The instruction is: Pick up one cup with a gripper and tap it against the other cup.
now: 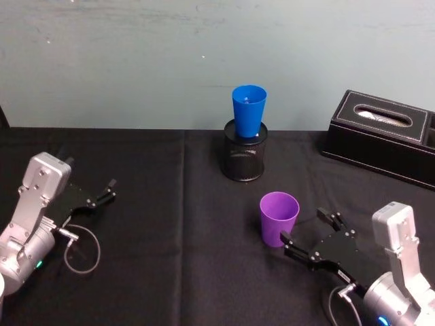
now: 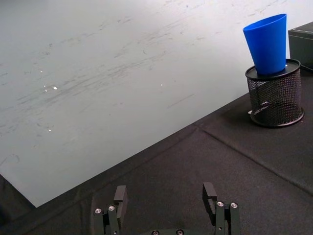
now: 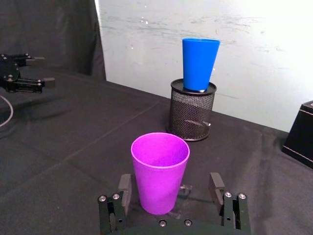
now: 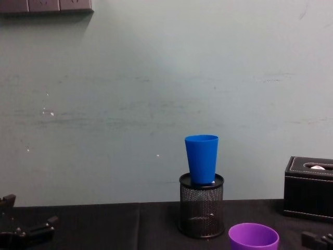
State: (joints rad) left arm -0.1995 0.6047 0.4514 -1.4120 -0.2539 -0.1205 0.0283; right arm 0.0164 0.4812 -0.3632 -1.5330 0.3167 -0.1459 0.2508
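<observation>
Purple cup point(image 1: 279, 217): upright on the black-clothed tabletop point(image 1: 170, 224), near the front, right of centre.
Right gripper point(image 1: 304, 227): low on the tabletop, just in front and to the right of the purple cup; fingers spread wide, holding nothing. The nearer fingertip is at the cup's base, the other stands apart from it.
Blue cup point(image 1: 249, 109): upright, its base set into the top of a black mesh pen holder point(image 1: 244, 159) further back by the wall. This raises it well above the purple cup's rim.
Between the cups: bare black cloth.
Tissue box point(image 1: 380, 136): black, at the back right, well apart from both cups.
Left gripper point(image 1: 110, 190): held above the tabletop's left side, far from the cups; fingers parted, empty. A cable loop point(image 1: 81, 248) lies beside its arm.
Right wrist view: looks through the spread fingers, with the purple cup in the gap – closer to one finger.
Chest view: shows the purple cup's rim at the lower edge, in front of the pen holder and to its right.
Left wrist view: shows the blue cup and holder far off.
</observation>
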